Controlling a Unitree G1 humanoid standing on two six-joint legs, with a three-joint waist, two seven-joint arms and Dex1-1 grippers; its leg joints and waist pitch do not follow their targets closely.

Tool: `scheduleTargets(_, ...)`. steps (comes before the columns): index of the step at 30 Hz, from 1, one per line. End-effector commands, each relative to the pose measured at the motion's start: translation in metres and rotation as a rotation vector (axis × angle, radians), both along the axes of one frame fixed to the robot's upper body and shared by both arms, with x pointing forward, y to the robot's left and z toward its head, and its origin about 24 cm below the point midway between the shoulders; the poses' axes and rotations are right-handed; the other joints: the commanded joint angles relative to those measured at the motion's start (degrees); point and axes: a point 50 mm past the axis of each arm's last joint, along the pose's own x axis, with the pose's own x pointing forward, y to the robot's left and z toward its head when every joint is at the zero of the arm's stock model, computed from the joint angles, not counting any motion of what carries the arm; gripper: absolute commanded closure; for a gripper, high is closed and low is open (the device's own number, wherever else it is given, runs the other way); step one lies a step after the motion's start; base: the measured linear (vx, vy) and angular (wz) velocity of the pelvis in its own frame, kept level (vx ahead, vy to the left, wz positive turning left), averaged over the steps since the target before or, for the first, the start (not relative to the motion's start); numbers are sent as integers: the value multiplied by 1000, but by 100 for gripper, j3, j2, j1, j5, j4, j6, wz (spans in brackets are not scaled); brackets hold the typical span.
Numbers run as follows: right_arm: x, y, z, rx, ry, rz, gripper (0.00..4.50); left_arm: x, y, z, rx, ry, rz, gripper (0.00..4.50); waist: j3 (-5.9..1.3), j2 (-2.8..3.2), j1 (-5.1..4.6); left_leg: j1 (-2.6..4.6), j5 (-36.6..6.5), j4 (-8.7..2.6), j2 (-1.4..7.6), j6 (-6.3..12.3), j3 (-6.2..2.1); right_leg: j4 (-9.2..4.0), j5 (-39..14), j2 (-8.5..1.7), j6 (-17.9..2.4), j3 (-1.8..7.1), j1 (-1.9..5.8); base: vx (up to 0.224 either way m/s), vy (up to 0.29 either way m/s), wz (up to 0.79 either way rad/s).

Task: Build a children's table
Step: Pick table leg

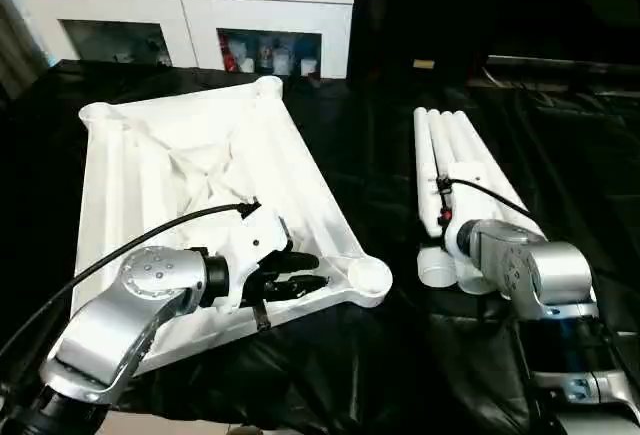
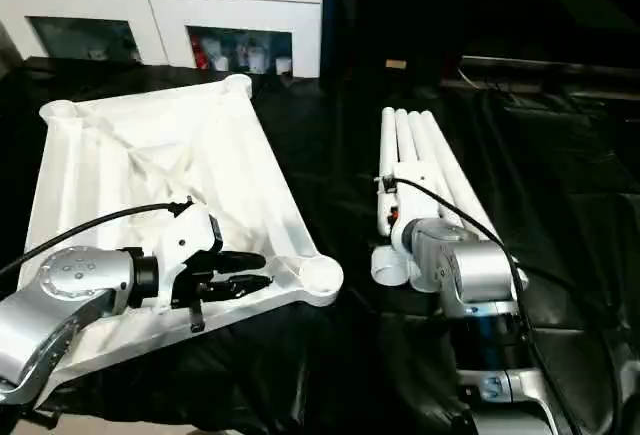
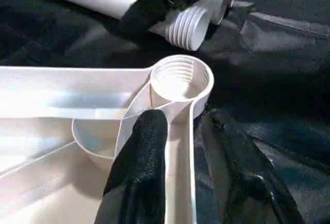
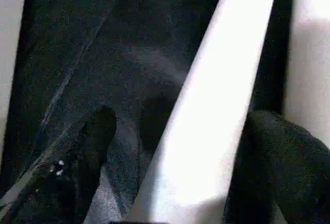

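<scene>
The table top [image 1: 200,185] lies underside up on the left of the surface [image 1: 380,145]. Four legs [image 1: 455,170] lie side by side to its right, close together. A cabinet [image 1: 190,5] stands behind. The left pincer [image 1: 300,273] sits at the top's near right rim, just beside a corner socket [image 3: 180,80]; the right pincer [image 4: 170,147] apparently straddles one leg.

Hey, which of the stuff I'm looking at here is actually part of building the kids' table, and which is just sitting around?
Part of the job:
- tabletop, upside down on the black cloth
- four legs, lying together beside it

Just sitting around:
- white cabinet behind
- black cloth under everything
</scene>
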Motion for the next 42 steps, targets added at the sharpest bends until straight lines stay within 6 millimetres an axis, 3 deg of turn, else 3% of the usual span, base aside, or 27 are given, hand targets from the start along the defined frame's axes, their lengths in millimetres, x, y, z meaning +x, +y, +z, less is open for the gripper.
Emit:
scheduleTargets(1, -1, -4, -5, 13, 52, -17, 0, -1, -3, 5, 4, -14, -23, 312, -304, -16, 6, -6, -151, -493, 327, -172, -82, -374, -47, -425, -1223, 249, 278, 0, 0, 0)
scheduleTargets(15, 5, -15, -10, 44, 132, -69, 110, -3, -4, 6, 14, -18, -28, 312, -301, -45, 19, -8, -168, -491, 333, -194, -71, -381, -127, -435, -1241, 249, 276, 0, 0, 0)
scheduleTargets(30, 9, -22, -7, 115, 117, -123, 236, 1, -4, 8, 24, -61, -22, 312, -306, -25, 34, -6, -193, -492, 336, -195, -73, -381, -79, -433, -1263, 244, 277, 0, 0, 0)
scheduleTargets(36, 9, -26, -3, 158, 71, -150, 255, 8, -5, 10, 12, -93, 23, 312, -318, -20, 37, -3, -152, -480, 334, -212, -69, -370, 72, -430, -1293, 245, 284, 0, 0, 0)
scheduleTargets(41, 7, -30, 4, 254, 0, -138, 259, 25, -10, 15, -57, -120, 132, 312, -331, 0, 46, -15, -57, -467, 334, -158, -74, -355, 337, -427, -1348, 242, 306, 0, 0, 0)
scheduleTargets(42, 7, -31, 7, 271, -46, -111, 259, 32, -12, 18, -89, -119, 177, 286, -332, -19, 46, -15, -59, -461, 331, -141, -68, -362, 350, -428, -1359, 243, 310, 0, 0, 0)
